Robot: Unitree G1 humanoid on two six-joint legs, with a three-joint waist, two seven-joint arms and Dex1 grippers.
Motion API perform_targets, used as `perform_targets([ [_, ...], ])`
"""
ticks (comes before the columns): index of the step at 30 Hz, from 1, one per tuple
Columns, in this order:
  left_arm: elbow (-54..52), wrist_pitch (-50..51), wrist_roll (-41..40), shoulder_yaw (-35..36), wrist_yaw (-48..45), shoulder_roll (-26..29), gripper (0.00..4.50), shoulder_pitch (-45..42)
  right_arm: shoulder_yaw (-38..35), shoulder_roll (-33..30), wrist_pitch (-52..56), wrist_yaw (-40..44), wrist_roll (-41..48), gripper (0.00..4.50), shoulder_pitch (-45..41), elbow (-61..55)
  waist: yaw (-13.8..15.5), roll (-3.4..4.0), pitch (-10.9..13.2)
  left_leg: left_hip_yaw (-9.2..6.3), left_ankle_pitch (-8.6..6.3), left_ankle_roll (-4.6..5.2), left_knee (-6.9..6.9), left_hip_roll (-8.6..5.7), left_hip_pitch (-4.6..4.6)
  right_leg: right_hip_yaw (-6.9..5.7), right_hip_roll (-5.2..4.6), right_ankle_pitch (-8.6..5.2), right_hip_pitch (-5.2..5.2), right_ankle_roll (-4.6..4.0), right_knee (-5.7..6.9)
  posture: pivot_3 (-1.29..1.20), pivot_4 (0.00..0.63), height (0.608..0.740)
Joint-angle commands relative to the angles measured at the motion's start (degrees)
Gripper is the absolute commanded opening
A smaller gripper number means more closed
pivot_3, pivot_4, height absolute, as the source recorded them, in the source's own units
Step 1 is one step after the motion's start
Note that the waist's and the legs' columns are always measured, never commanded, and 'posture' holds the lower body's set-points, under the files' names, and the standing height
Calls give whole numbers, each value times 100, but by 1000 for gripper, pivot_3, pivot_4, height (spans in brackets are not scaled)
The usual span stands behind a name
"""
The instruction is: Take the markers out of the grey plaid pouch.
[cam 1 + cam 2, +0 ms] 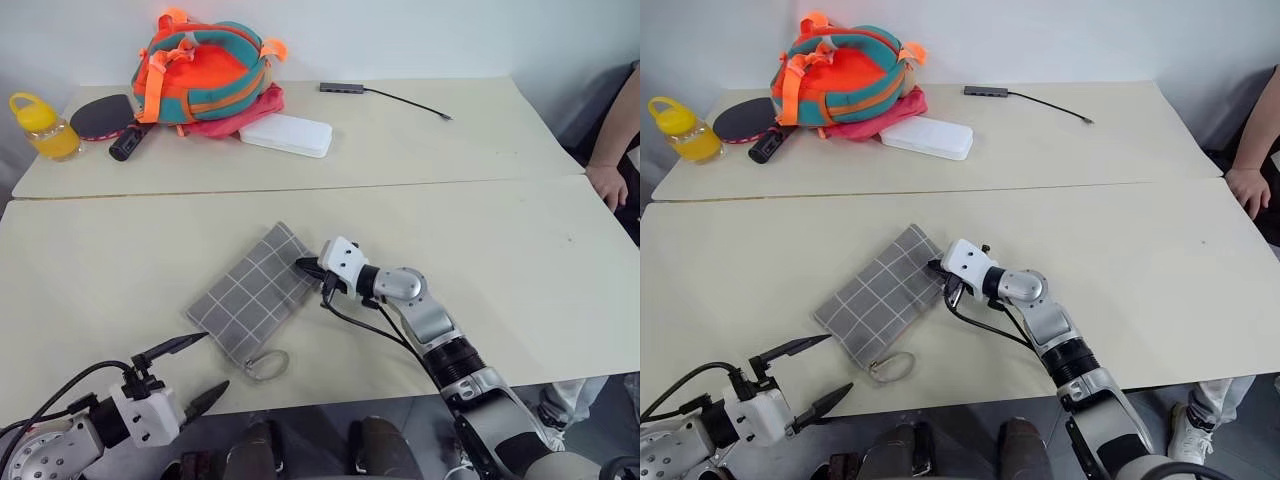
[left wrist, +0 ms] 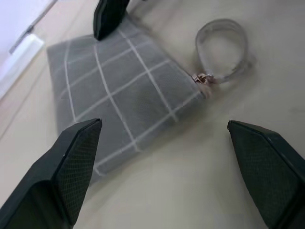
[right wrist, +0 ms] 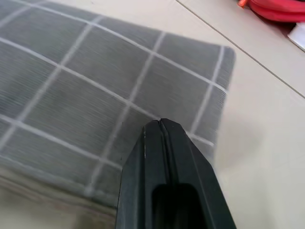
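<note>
The grey plaid pouch (image 1: 255, 295) lies flat on the near table, slanted, with its loop (image 1: 265, 365) at the end nearest me. My right gripper (image 1: 305, 266) is shut, its tips at the pouch's far right edge. In the right wrist view the closed fingers (image 3: 164, 157) lie over the plaid fabric (image 3: 86, 86), and no fabric shows between them. Near the front edge of the table, my left gripper (image 1: 215, 360) stands open just short of the loop end. The left wrist view has the pouch (image 2: 119, 90) and loop (image 2: 221, 47) beyond its spread fingers. The markers are hidden.
On the far table stand an orange and teal backpack (image 1: 205, 70), a white case (image 1: 287, 133), a black-handled paddle (image 1: 110, 120), a yellow bottle (image 1: 45, 125) and a cabled hub (image 1: 342, 88). A person's hand (image 1: 607, 185) rests at the right edge.
</note>
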Motion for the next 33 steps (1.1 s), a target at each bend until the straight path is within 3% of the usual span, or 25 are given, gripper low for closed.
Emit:
perform_targets([
  [1,376,-190,432,-148,246,119,4500,-213,-144,-21,68,-56,74,30,-49,-153,5,2,0,1,0,0,0,-1,1,1,0,0,0,0,1,0,150,740],
  [7,686,-144,1024,-466,612,229,4500,-536,-179,-9,206,-75,114,30,83,-408,34,8,-3,-1,2,2,2,-2,4,0,-2,1,5,-2,6,0,150,740],
  [16,828,135,924,-870,753,531,4500,-887,-264,-2,311,-102,131,30,120,-510,36,81,-47,0,5,3,0,-4,7,0,-3,3,6,-5,10,0,150,740],
  [24,485,614,939,-1033,715,766,4500,-1138,-292,15,346,-98,191,30,110,-518,35,86,-50,0,7,2,-2,-5,11,0,-2,3,6,-5,15,0,150,740],
  [27,375,831,872,-1144,618,805,3919,-1125,-297,-3,371,-89,200,0,114,-528,33,86,-50,0,7,2,-3,-4,11,0,-2,3,6,-5,16,0,150,740],
  [33,182,1200,610,-1366,393,876,1970,-1003,-287,-60,407,-61,222,0,146,-584,34,86,-50,0,7,1,-4,-4,11,0,-2,3,6,-5,14,0,150,740],
])
